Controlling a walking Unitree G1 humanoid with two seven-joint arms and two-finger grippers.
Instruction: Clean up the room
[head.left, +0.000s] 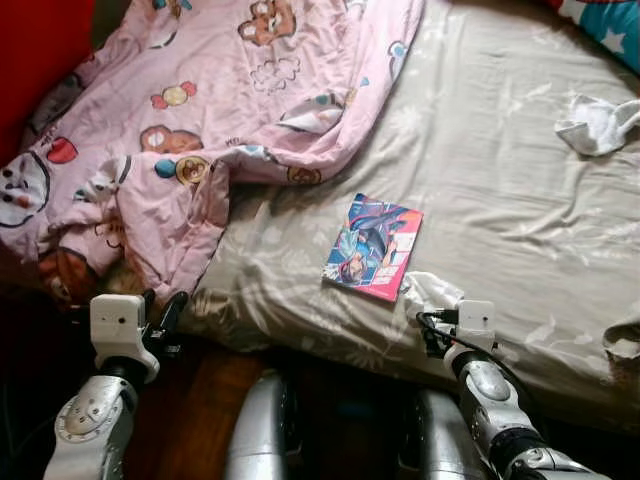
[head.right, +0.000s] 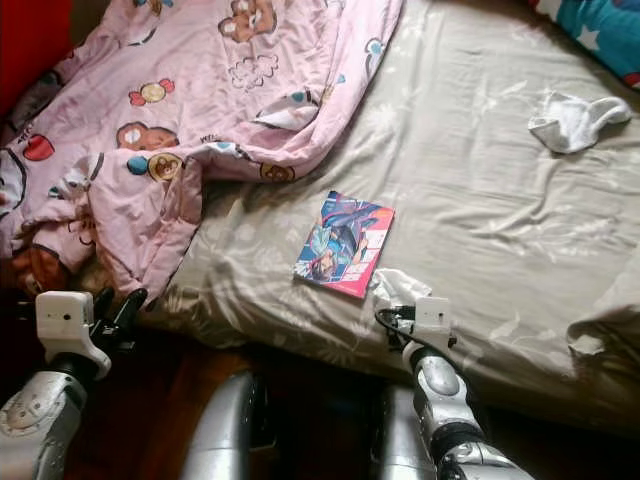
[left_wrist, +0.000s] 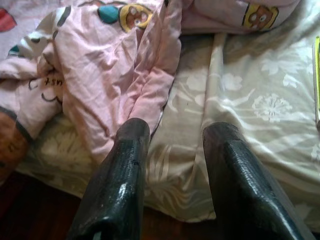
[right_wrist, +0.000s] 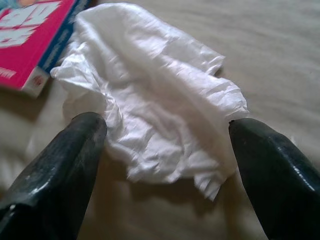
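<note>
On the bed, right end effector spread around crumpled tissue, comic book beside, pink blanket before parted left end effector.

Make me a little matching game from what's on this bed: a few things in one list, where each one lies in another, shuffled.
Things:
1. pink blanket
2. comic book
3. crumpled tissue
4. white sock

Places:
A. far right of the sheet, near the blue pillow
B. between the open fingers of the right claw
C. bunched on the bed's left side, ahead of the left claw
D. flat mid-sheet, beside the tissue

Pairs: 1-C, 2-D, 3-B, 4-A
</note>
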